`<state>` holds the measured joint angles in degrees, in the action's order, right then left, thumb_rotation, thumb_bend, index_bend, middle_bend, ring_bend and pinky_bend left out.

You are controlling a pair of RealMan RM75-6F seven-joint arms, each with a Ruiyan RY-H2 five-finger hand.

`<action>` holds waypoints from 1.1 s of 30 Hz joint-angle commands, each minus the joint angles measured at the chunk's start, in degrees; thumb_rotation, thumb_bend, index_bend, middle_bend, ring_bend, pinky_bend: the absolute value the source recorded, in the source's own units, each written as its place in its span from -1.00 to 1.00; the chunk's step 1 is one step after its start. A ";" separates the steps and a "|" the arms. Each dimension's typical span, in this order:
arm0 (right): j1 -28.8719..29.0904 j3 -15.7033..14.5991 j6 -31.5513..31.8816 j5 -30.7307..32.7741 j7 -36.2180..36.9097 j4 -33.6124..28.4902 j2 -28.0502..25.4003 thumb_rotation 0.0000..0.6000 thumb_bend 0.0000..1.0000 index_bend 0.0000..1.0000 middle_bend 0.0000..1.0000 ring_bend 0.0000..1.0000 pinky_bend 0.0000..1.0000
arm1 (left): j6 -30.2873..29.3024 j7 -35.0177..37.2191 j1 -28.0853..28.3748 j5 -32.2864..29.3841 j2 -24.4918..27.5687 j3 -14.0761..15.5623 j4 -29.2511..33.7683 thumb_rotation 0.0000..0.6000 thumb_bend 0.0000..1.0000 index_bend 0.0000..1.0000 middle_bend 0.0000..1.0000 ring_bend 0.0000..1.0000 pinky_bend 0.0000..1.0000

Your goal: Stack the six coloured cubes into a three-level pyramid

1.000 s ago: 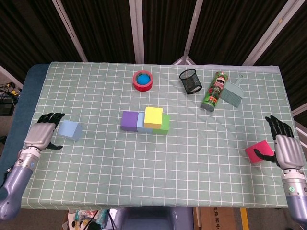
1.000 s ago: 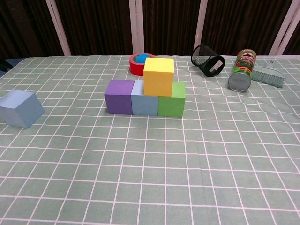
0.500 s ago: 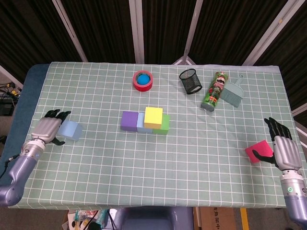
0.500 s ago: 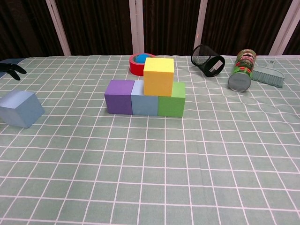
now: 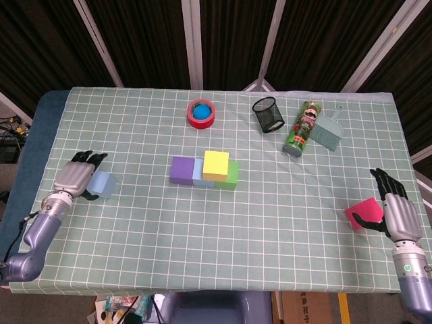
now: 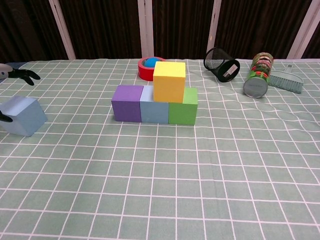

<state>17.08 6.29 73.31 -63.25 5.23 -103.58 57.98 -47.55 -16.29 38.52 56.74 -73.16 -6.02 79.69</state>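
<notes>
I see the purple cube [image 5: 181, 170], blue cube [image 6: 154, 111] and green cube [image 5: 232, 175] in a row mid-tabletop [image 5: 270, 223], the yellow cube [image 5: 216, 165] on top. Far left of that row, my left hand [image 5: 75, 178] has moved in around the light-blue cube [image 5: 102, 184], fingers past its far side, thumb at its near side. Far right of it, my right hand [image 5: 393, 210] hovers open near the pink cube [image 5: 363, 213].

Table cover: a green cloth with a white grid [image 5: 270, 223] spreads over the whole tabletop, lightly wrinkled.
Table edge: dark blue padding [image 5: 37, 145] shows along the cloth's left side.
Backdrop: black pleated curtains [image 5: 142, 40] hang behind the cloth's far edge.
Frame: pale metal bars [image 5: 193, 40] cross in front of the curtains, some upright, some slanted.
Floor: a brown cardboard box [image 5: 307, 308] sits below the cloth's near edge.
Light: even, soft shadows.
</notes>
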 commanded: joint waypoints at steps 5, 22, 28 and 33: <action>-0.51 0.46 -0.31 -0.52 -0.33 -0.26 0.12 1.00 -0.51 -1.00 -1.00 -1.00 -1.00 | 0.14 -0.85 1.18 -1.21 -1.94 -0.85 -1.24 1.00 -0.70 -1.00 -0.80 -1.00 -1.00; -1.37 1.58 -1.49 -1.03 -0.41 -0.31 0.22 1.00 -0.52 -1.00 -1.00 -1.00 -1.00 | -0.50 -1.75 1.35 -3.90 -2.59 -1.25 -0.23 1.00 -0.70 -1.00 -0.62 -1.00 -1.00; -1.65 1.81 -1.93 -1.28 -0.41 -0.50 0.21 1.00 -0.51 -1.00 -1.00 -1.00 -1.00 | -1.90 -0.40 -0.47 -3.65 -0.93 -0.58 0.34 1.00 -0.70 -1.00 -0.50 -1.00 -1.00; -1.84 1.93 -2.23 -1.44 -0.52 -0.61 0.22 1.00 -0.51 -1.00 -1.00 -1.00 -1.00 | -1.66 0.83 -1.50 -4.32 -0.43 -0.26 -0.38 1.00 -0.70 -1.00 -0.49 -0.99 -1.00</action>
<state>15.25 8.22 71.07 -64.69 4.72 -104.18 58.21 -49.29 -15.58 37.14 52.51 -73.68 -6.34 79.42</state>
